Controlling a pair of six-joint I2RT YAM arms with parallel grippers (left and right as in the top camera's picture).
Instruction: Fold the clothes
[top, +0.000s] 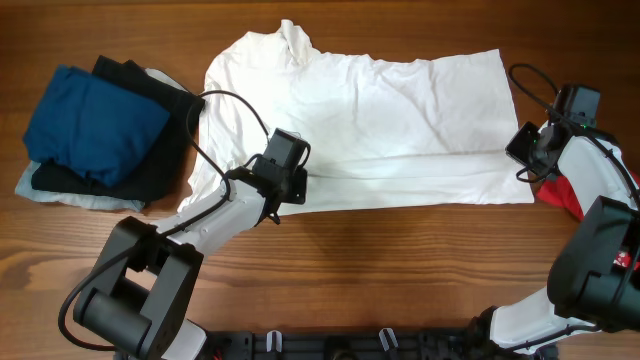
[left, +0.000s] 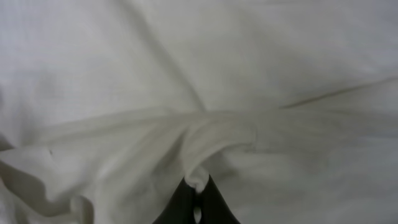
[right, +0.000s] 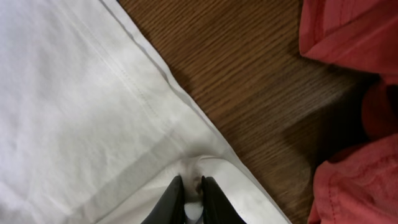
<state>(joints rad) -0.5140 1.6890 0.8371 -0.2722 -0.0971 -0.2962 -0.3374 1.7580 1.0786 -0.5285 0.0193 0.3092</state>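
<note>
The white T-shirt (top: 380, 110) was spread flat on the surface (top: 400, 260). The left claw (left: 196, 190) was pinched narrow on a raised fold of it, with white cloth lying ahead of the claw and to both sides. The right claw (right: 193, 190) was closed tight on the shirt's hem corner, and a red garment (right: 348, 37) lay near it, to its right. A blue garment (top: 95, 120) was stacked on a black garment (top: 165, 140), well to the left of the left claw.
</note>
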